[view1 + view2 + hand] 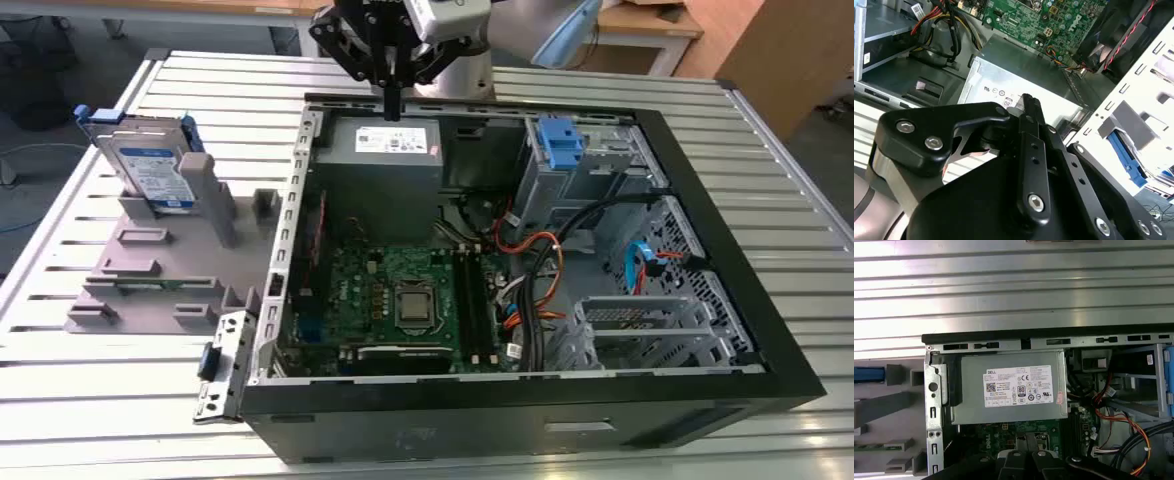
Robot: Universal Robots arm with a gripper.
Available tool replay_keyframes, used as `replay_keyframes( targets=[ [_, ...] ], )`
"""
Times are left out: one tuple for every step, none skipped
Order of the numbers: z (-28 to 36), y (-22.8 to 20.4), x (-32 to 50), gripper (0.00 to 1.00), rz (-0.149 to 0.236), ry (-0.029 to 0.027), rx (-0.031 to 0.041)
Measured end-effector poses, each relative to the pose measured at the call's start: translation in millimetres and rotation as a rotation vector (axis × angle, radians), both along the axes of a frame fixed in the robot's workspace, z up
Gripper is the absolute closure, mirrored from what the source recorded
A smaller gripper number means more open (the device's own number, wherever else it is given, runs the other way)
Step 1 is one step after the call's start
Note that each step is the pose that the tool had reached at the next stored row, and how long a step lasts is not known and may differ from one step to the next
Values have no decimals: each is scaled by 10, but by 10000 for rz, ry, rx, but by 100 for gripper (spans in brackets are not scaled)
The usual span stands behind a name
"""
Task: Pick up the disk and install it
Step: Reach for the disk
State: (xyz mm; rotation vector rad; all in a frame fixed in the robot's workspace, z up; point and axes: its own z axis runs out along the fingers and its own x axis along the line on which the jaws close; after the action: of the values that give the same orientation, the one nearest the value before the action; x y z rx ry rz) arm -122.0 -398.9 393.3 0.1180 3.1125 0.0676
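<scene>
While the disk (147, 165) stands outside the case (781, 385), the closed end effector (391, 105) hangs near its rim.

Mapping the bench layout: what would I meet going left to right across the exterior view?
Silver disk in blue carrier bracket, grey metal power supply box with white sticker, bare blue plastic bracket.

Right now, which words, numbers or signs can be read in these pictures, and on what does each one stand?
Sticker on the power supply: "DELL", "CE" and "80"; the fine print is too small to quote safely.
Disk: white and blue face, print blurred.
Board: "DELL" in pale print; other markings too small to read.
No other text is legible.
</scene>
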Motion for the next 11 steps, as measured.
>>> replay_keyframes(
  targets=[
    [0, 0, 0, 89, 0, 0, 0],
    [0, 0, 0, 89, 0, 0, 0],
    [0, 0, 0, 89, 0, 0, 0],
    [0, 0, 0, 89, 0, 0, 0],
    [0, 0, -2, 89, 0, 0, 0],
    [0, 0, -4, 89, 0, 0, 0],
    [0, 0, -7, 89, 0, 0, 0],
    [0, 0, -9, 89, 0, 0, 0],
    [0, 0, -10, 89, 0, 0, 0],
    [0, 0, -11, 89, 1, 0, 0],
    [0, 0, -11, 89, 1, 0, 0]
  ],
)
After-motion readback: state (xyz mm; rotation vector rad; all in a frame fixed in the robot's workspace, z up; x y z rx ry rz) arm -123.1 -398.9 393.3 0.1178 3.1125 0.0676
